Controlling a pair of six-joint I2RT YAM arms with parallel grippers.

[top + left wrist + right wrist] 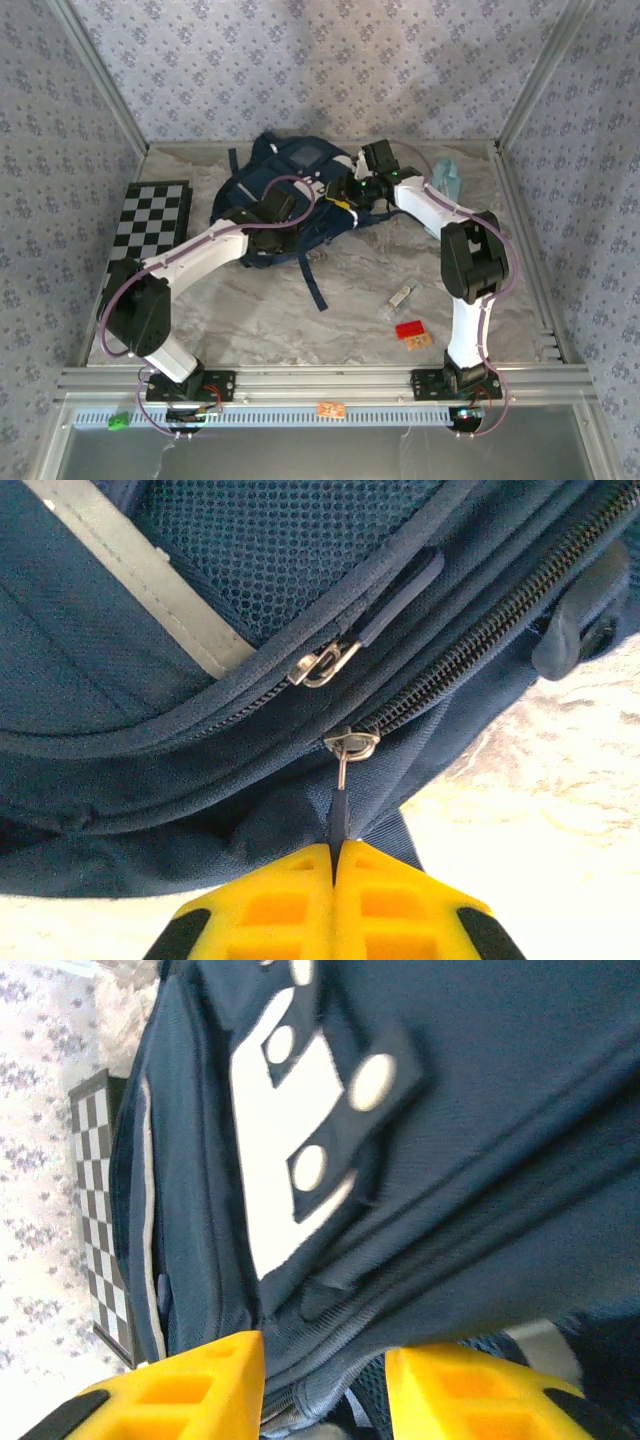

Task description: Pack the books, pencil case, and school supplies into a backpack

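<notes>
The navy backpack [292,175] lies at the back middle of the table. My left gripper [335,852] is shut on the dark zipper pull tab [340,815], which hangs from a metal slider [350,743] on the backpack's [200,780] side. My right gripper [325,1360] stands open at the backpack's [480,1160] upper right edge, with navy fabric and a zipper seam lying in the gap between its fingers. The pale teal pencil case [448,180] lies at the back right. A small clear school supply [400,298] lies on the table in front. The books are out of view.
A black-and-white checkered board [150,218] lies left of the backpack. A small red and orange item [412,333] sits near the right arm's base. A dark strap [312,280] trails forward from the backpack. Patterned walls close in the sides and back.
</notes>
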